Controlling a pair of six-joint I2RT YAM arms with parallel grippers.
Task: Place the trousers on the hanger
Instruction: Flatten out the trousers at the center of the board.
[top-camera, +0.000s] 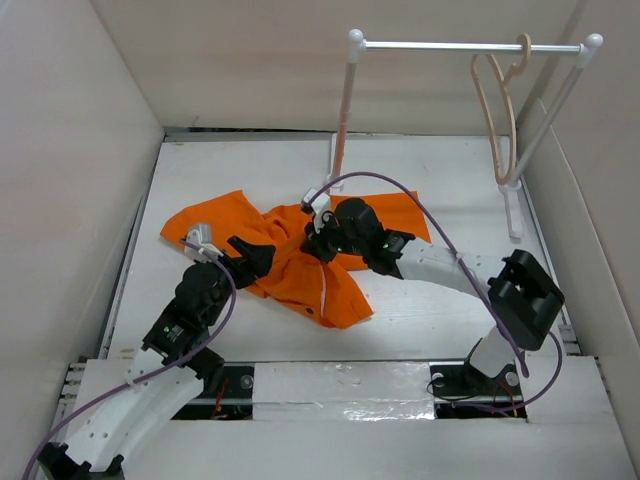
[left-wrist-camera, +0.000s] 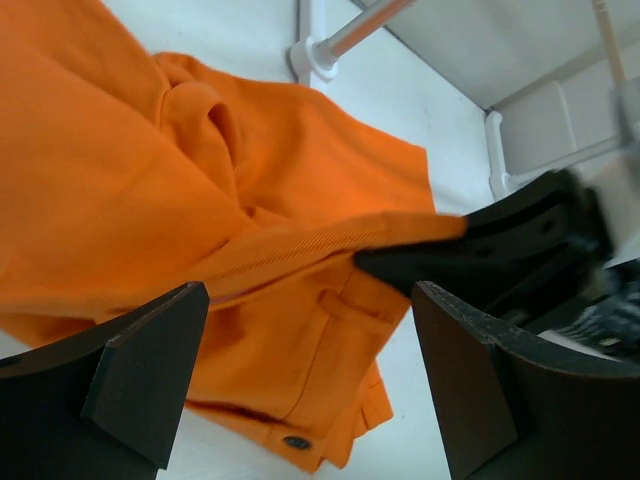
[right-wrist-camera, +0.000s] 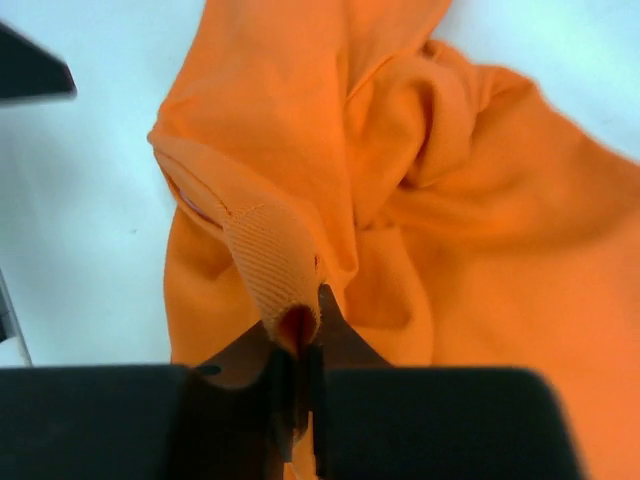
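A white table (top-camera: 240, 170) sits inside a pale-walled enclosure, with a white rail (top-camera: 470, 46) on posts along its far side. The right gripper (right-wrist-camera: 297, 345) is pressed together on a thick, ribbed fold of the trousers (top-camera: 300, 262), pinching it up into a small peak; the wrist view shows no gap between the fingers. From above, that gripper (top-camera: 318, 240) sits over the middle of the orange heap, and its fingertips are hidden under its own dark body. The left gripper (left-wrist-camera: 310, 295) stands open, both dark fingers (left-wrist-camera: 150, 370) over the cloth and holding nothing. It hovers over the heap's left part (top-camera: 255, 258). The trousers (left-wrist-camera: 200, 200) lie crumpled on the table, near its middle, with a belt loop (left-wrist-camera: 350, 305) and a dark button (left-wrist-camera: 295, 441) showing near the lower hem. Their legs cannot be told apart in the folds, and both wrist views cut the cloth off. The right arm shows its dark gripper at the right of the left wrist view. The hanger (top-camera: 486, 118) hangs by its hook from the rail's right end, well apart from the trousers.
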